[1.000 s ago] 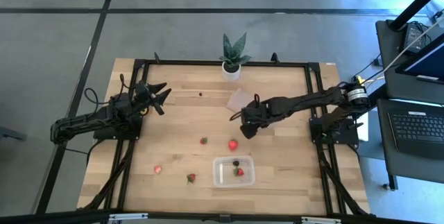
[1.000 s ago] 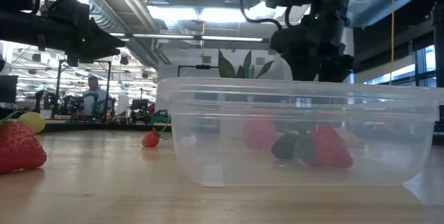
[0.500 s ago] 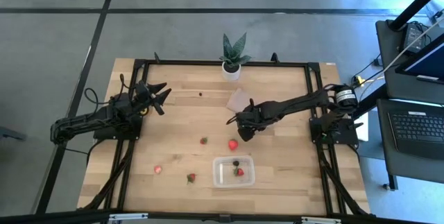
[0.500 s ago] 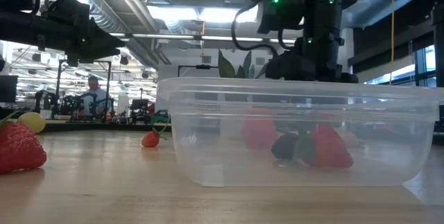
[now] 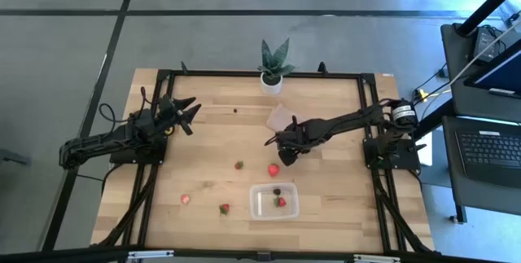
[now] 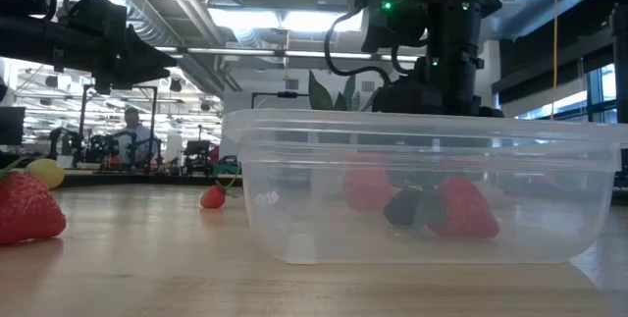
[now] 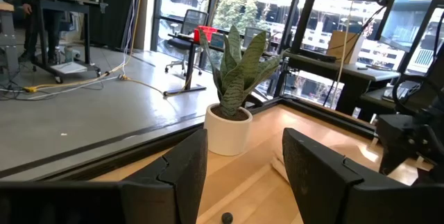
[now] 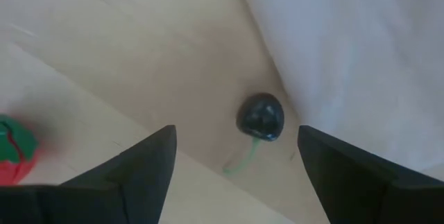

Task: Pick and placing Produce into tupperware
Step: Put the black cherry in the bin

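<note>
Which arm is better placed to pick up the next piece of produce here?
The right. Its gripper hangs open directly over a dark berry beside the tan sheet, while the left gripper waits, open, near the table's far left.

The pale wooden plank table [image 5: 212, 145] sits in a black metal frame on a grey concrete floor [image 5: 65, 43], which a dark seam line [image 5: 244, 12] crosses at twelve o'clock of the table. At three o'clock stands a dark desk with an open black laptop [image 5: 488, 145]. Beyond the table, bright strip ceiling lights [image 6: 245, 18] run past exposed silver ducts [image 6: 157, 8]. Tall dark-framed glass windows [image 7: 263, 9] show greenery outside, with a black office chair [image 7: 186, 37] before them. A person [image 6: 130, 132] stands far off among cluttered workbenches.
</note>
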